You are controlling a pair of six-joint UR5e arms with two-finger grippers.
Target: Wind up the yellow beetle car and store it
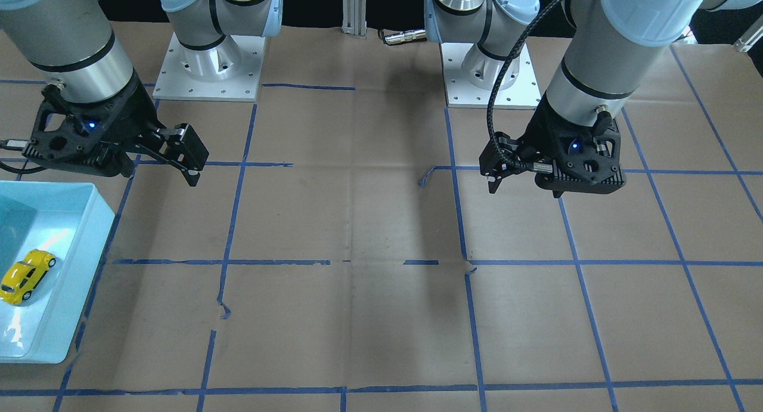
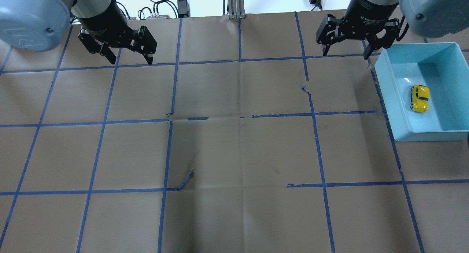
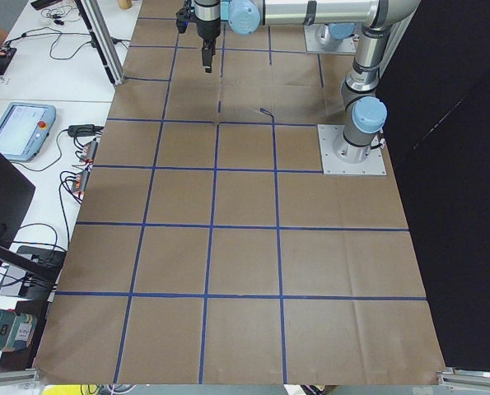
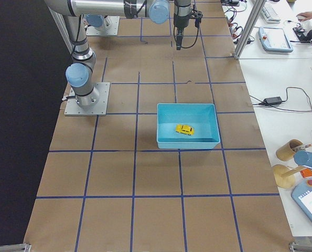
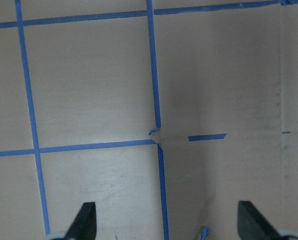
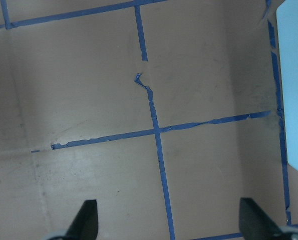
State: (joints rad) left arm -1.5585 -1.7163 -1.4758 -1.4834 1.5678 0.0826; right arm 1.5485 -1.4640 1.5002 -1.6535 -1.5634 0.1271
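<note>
A bright-yellow beetle car with dark windows sits in a light-blue bin on the brown desk gridded with blue tape.

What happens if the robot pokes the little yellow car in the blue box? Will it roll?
Probably it rolls: the yellow beetle car sits on its wheels on the smooth floor of the blue bin. Its glossy, rounded body looks slippery to pinch. It is tiny, so likely light, and the walls should stop it.
</note>
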